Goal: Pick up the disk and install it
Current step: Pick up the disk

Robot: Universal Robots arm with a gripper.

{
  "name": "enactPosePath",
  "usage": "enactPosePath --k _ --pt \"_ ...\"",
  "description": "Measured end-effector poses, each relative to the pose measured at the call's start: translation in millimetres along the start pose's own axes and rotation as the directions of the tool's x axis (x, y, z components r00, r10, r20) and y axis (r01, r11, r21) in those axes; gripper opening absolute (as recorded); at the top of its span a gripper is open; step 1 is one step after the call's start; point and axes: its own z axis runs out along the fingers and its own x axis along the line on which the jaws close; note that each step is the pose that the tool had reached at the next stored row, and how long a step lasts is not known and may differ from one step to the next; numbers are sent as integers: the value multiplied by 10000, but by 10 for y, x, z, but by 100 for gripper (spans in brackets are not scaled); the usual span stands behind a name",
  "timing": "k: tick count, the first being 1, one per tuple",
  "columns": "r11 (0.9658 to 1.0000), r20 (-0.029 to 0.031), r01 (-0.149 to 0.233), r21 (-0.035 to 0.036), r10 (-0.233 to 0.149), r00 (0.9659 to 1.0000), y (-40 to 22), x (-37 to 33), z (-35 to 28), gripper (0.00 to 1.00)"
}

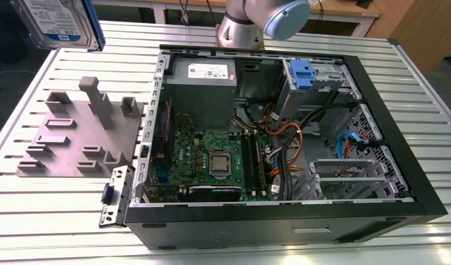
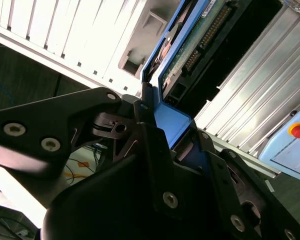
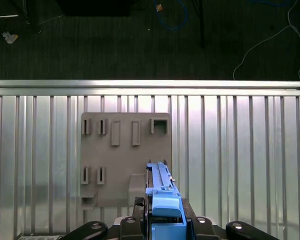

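A slatted metal table (image 1: pixel 48 212) carries everything, and most of it is taken up by an open black computer case (image 1: pixel 233 226) lying on its side toward the exterior view's right. Inside the case a grey power-supply box (image 1: pixel 202 83) sits near the top, a green circuit board (image 1: pixel 210 160) lies below it, orange cables (image 1: pixel 284 132) run beside the board, and a bare blue bracket (image 1: pixel 302 74) stands in the bay at the upper right. The silver arm (image 1: pixel 258 22) rises behind the case at the top centre. A grey holder plate (image 1: pixel 71 138) with upright pegs and slots lies on the table at the exterior view's left, just beside the case. The disk (image 1: pixel 59 19) hangs in the air in the upper left corner of the exterior view, its labelled face toward the camera, clear of the table and well apart from the case. In the first wrist view the disk (image 3: pixel 160 185) shows edge-on over the holder plate (image 3: pixel 115 150). The gripper (image 3: pixel 164 227) is part open, gripping the disk's blue frame, its black fingers (image 2: pixel 155 150) pressing on either side.
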Motion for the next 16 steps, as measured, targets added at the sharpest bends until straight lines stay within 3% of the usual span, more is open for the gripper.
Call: enactPosePath --k 16 --pt "10000 0 2 0 -2 10000 -35 0 -1 37"
